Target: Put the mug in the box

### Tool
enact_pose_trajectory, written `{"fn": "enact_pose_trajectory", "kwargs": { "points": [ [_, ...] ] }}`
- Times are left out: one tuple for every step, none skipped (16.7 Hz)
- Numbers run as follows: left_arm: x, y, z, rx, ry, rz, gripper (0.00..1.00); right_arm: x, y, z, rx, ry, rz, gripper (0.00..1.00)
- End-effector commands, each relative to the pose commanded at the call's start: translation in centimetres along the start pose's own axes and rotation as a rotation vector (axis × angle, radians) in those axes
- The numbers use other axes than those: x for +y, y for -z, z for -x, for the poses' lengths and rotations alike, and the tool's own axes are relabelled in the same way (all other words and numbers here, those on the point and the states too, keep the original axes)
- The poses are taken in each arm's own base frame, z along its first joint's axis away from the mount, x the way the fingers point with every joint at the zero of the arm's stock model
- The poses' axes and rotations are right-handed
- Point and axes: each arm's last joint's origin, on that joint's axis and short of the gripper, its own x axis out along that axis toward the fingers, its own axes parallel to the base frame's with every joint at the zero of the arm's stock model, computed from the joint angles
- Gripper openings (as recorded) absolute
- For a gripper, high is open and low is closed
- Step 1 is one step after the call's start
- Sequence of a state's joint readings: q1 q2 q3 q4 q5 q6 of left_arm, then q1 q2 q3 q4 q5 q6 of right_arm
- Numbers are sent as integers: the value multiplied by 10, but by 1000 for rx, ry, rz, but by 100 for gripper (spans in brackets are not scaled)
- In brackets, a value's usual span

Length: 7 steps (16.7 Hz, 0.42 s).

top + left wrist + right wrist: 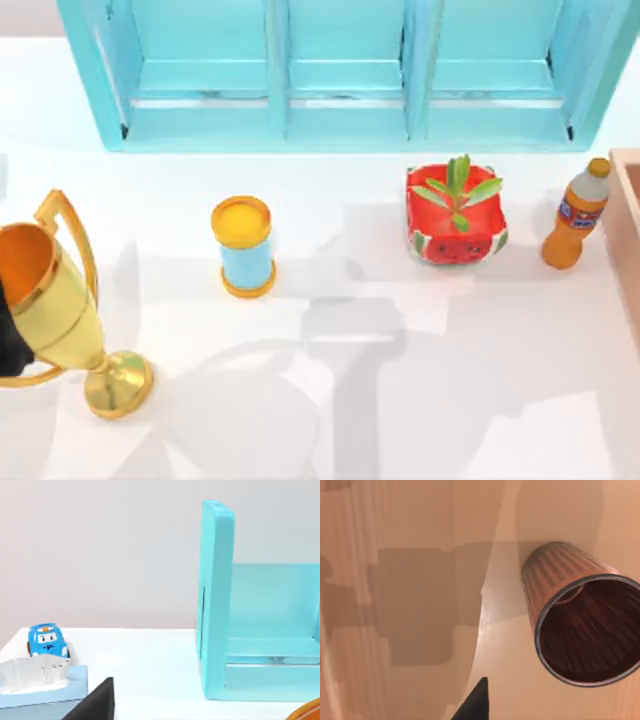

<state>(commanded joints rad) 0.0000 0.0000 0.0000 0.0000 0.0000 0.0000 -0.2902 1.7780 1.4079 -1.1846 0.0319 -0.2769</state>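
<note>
The mug (580, 625), brown-copper with ribbed sides and a dark inside, rests on the salmon-tan inner surface of the box (420, 605), its mouth turned toward the camera. A dark tip of my right gripper (476, 700) shows a short way from the mug, not touching it. In the top view the box (628, 230) is a tan wall at the right edge. My left arm (6, 335) sits parked at the left edge behind the gold trophy, and a dark part of its gripper (95, 702) shows in the left wrist view.
A turquoise cabinet (345, 70) spans the back. On the table stand a gold trophy (60, 300), a blue cylinder with yellow ends (244, 247), a watermelon-patterned planter (455, 215) and an orange bottle (576, 215). A toy car (47, 640) and a tissue box (40, 685) lie beyond the left arm.
</note>
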Motion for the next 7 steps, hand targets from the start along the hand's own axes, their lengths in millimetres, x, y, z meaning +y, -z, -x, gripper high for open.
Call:
{"fn": "enact_pose_trajectory", "kwargs": {
  "points": [
    [0, 0, 0, 0, 0, 0, 100, 0, 0, 0, 0, 0, 0, 98],
    [0, 0, 0, 0, 0, 0, 100, 0, 0, 0, 0, 0, 0, 100],
    [0, 0, 0, 0, 0, 0, 100, 0, 0, 0, 0, 0, 0, 100],
    [0, 0, 0, 0, 0, 0, 100, 0, 0, 0, 0, 0, 0, 100],
    [0, 0, 0, 0, 0, 0, 100, 0, 0, 0, 0, 0, 0, 100],
    [0, 0, 0, 0, 0, 0, 100, 0, 0, 0, 0, 0, 0, 100],
    [0, 0, 0, 0, 0, 0, 100, 0, 0, 0, 0, 0, 0, 100]
  ]
}}
